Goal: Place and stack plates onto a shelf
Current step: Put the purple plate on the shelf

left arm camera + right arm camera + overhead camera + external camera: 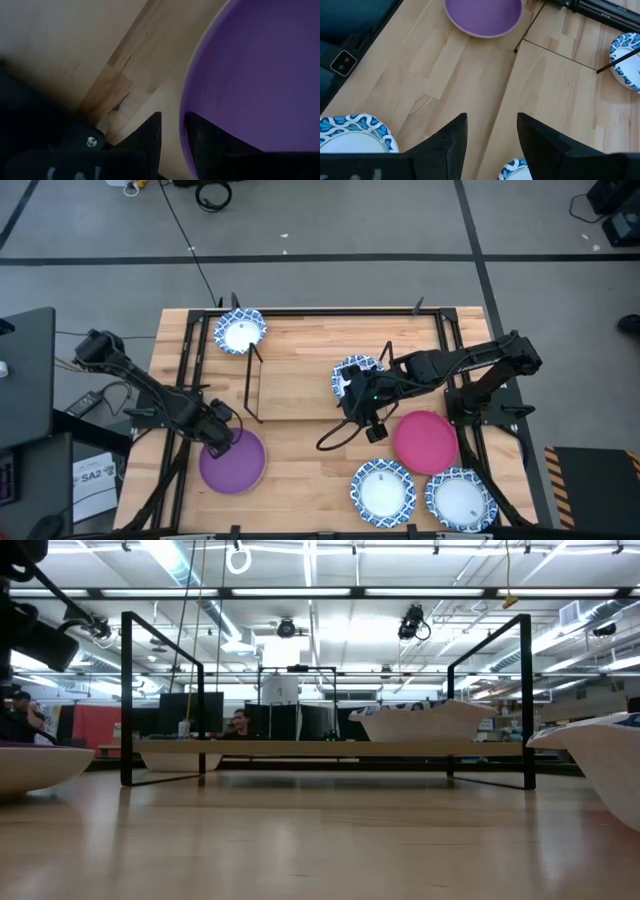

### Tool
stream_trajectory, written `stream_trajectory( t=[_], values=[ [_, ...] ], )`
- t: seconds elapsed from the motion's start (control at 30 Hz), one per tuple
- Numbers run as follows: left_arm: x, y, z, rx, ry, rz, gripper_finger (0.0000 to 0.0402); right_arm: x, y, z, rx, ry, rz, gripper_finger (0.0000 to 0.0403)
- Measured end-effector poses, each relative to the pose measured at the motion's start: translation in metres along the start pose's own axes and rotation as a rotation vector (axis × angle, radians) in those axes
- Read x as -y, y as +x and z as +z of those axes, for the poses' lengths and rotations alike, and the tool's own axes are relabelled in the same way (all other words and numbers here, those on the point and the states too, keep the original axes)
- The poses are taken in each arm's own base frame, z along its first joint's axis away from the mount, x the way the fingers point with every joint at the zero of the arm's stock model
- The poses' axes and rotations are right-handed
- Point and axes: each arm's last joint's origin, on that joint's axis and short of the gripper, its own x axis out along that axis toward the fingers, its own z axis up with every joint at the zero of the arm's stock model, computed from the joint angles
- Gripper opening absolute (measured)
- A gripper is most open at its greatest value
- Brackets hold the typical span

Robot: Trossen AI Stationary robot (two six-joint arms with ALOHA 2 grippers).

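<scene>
Bright overhead strip lights (180, 562), soft shadows, blurred near-lens fingers (150, 137).

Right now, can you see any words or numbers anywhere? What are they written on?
"SA2": on a white paper sheet lying beside the table's left edge, in the high view. Smaller print below it is too small to read.
Pale marks on the left gripper's dark body, in the left wrist view: cut off, unreadable.
Nothing is written on the plates or the shelf.
</scene>
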Motion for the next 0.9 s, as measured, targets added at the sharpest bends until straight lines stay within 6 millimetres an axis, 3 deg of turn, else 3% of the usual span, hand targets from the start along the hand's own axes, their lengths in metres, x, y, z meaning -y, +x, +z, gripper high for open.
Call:
stream_trajectory(
  t=[0.23,0.6,0.9],
  values=[
    [0.0016,0.0028,-0.0004,-0.035,0.001,0.009,0.0089,0.0,0.0,0.0,0.0,0.0,0.0,0.0178],
    [0.002,0.002,-0.0003,-0.037,0.0,0.001,0.0015,0.0,0.0,0.0,0.0,-0.003,0.0,0.0178],
    [0.0036,0.0002,-0.0018,-0.097,0.048,-0.027,0.0013,0.0,0.0,0.0,0.0,-0.003,0.0,0.0178]
  ],
)
